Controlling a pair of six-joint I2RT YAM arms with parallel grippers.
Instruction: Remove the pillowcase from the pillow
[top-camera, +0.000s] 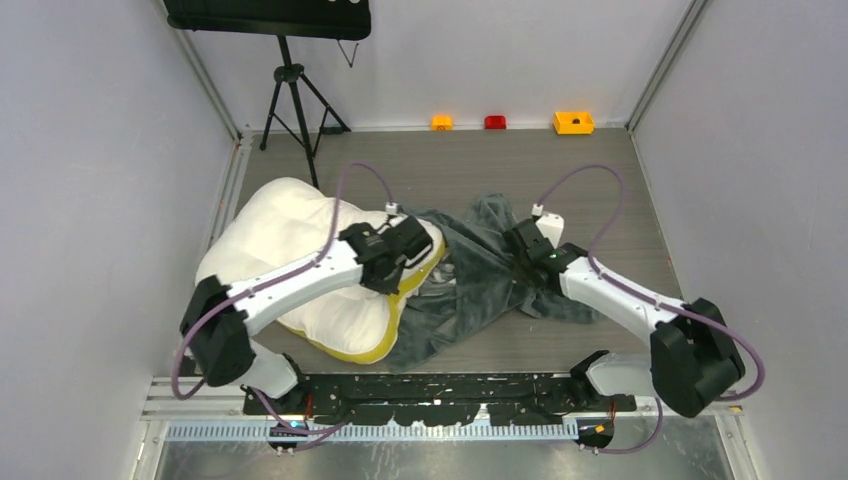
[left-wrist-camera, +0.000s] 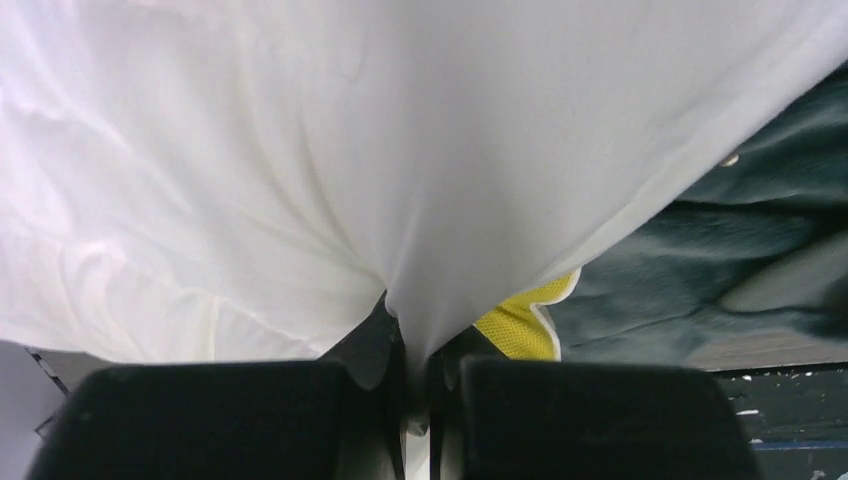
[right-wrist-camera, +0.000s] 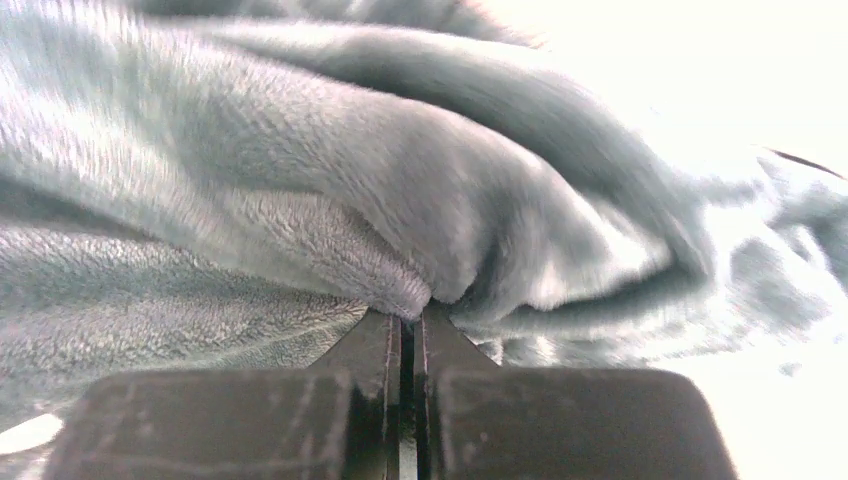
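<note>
The white pillow (top-camera: 290, 240) with a yellow edge band (top-camera: 385, 335) lies at the left of the table, almost wholly out of the dark grey plush pillowcase (top-camera: 470, 285), which is spread crumpled in the middle. My left gripper (top-camera: 405, 262) is shut on a pinch of the pillow's white cover (left-wrist-camera: 430, 250); the yellow band (left-wrist-camera: 520, 325) and the grey pillowcase (left-wrist-camera: 720, 270) show to its right. My right gripper (top-camera: 520, 262) is shut on a fold of the grey pillowcase (right-wrist-camera: 400, 230). The zebra-striped patch is partly in sight.
A black tripod (top-camera: 290, 100) stands at the back left under a dark panel. Three small orange and red blocks (top-camera: 495, 122) sit along the back wall. Grey walls close in both sides; a metal rail (top-camera: 420, 395) runs along the near edge.
</note>
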